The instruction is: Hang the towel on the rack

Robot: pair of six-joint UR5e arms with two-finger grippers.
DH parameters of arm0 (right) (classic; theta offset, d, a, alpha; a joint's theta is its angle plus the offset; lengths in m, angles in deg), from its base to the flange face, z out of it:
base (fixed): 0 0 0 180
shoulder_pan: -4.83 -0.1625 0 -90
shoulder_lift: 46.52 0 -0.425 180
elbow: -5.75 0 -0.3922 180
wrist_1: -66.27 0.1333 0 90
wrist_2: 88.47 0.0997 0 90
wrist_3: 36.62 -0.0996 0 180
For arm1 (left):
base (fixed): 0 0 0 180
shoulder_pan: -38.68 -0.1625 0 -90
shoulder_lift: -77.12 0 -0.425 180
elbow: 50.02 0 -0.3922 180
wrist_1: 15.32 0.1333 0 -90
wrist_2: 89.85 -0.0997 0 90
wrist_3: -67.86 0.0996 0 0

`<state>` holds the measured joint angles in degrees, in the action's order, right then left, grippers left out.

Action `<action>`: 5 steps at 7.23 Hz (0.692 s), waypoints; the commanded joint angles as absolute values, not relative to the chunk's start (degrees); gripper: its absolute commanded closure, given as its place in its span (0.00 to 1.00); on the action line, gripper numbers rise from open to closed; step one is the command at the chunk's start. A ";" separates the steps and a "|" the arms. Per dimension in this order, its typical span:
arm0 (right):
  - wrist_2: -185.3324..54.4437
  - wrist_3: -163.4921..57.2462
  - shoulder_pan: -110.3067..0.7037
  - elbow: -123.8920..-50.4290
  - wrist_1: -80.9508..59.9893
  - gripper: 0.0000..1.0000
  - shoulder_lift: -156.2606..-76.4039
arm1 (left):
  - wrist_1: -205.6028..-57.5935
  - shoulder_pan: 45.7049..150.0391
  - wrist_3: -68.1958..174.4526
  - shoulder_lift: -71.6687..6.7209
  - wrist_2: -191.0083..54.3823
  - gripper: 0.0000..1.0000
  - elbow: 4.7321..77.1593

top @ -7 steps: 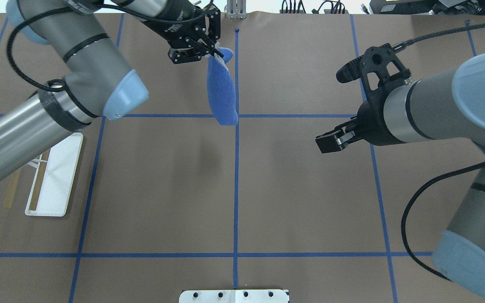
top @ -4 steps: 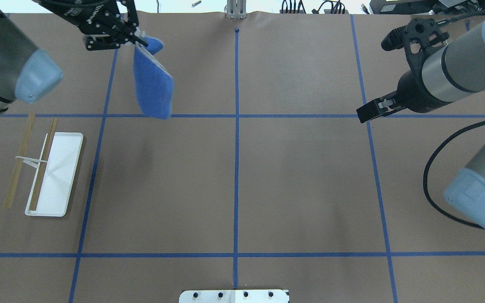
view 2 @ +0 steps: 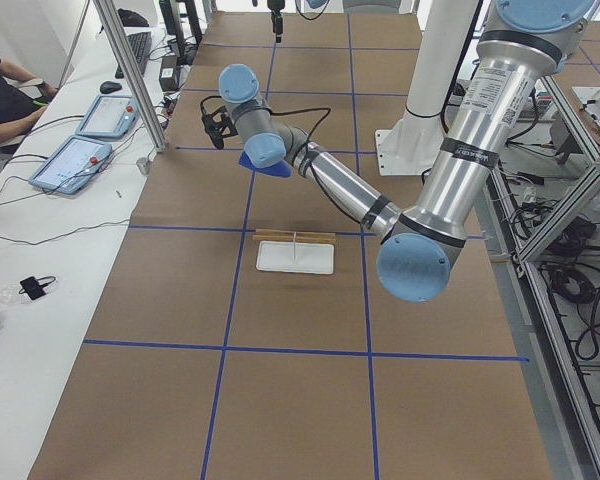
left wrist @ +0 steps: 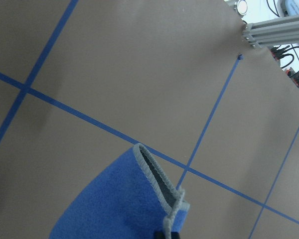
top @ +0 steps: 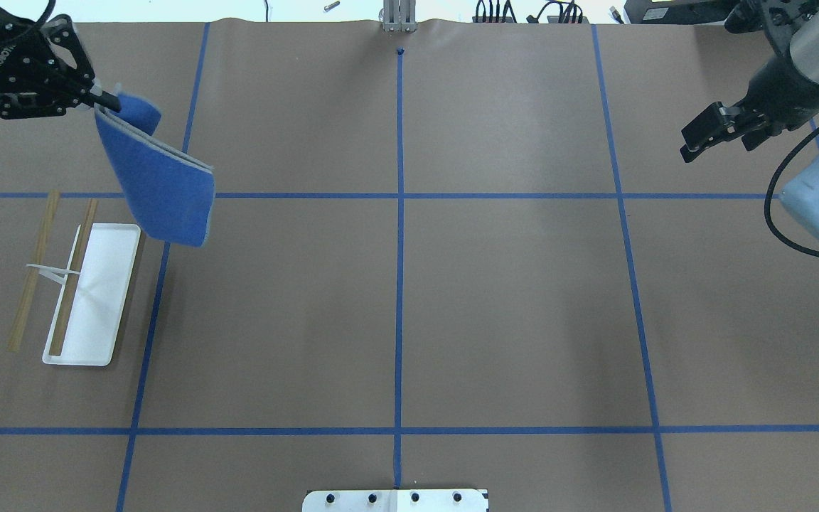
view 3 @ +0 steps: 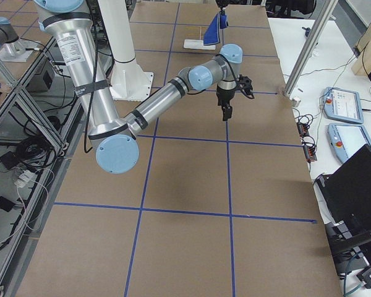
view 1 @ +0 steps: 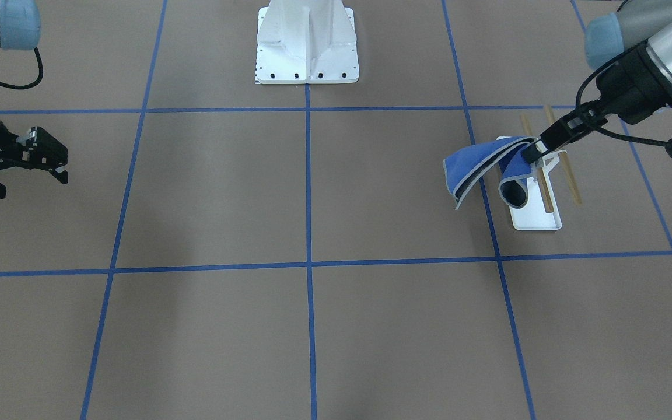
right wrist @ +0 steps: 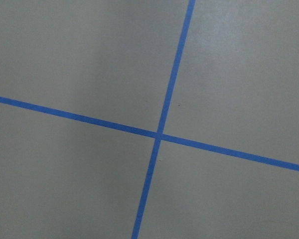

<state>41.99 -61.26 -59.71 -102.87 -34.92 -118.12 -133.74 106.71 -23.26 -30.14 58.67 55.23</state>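
- Left arm has swung the towel point(top: 157, 185) off the counter's centre line and over to the robot's left side. It now hangs in the air near the rack point(top: 100, 306), past the rack's end away from the robot.
- Right arm has pulled back toward the far right edge. Right gripper point(top: 692, 146) holds nothing, and its jaws look apart in the front view.
- Left gripper point(top: 106, 107) has its jaws clamped on one top corner of the towel.
- My read: transport is nearly done. What's left is lining up over the rods point(top: 34, 270) and lowering. No cloth touches them yet.
- Towel look: royal blue with a grey stitched border, doubled over so two layers show along the edge. It hangs from the pinched corner, with the lower end tilted out toward the centre of the counter.
- In the front view the cloth by the jaws curls into a loose roll, with dark inside the fold.
- The rack stands upright on its white tray, both rods bare, its long side running toward and away from the robot.
- Risk, as I judge it: a one-corner grip on a bunched towel may land on the rods as a clump rather than a spread drape.
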 commanded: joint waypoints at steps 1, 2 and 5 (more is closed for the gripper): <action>47.30 -60.88 -62.57 -97.63 -34.98 0.00 -118.94 | -146.89 106.44 -23.11 -15.59 58.43 1.00 56.32; 47.32 -60.88 -62.58 -97.61 -34.90 0.00 -119.82 | -151.94 106.44 -23.11 -10.21 58.34 1.00 56.06; 47.32 -60.97 -62.67 -97.79 -34.98 0.00 -119.74 | -153.39 106.26 -14.18 -4.10 55.35 1.00 51.34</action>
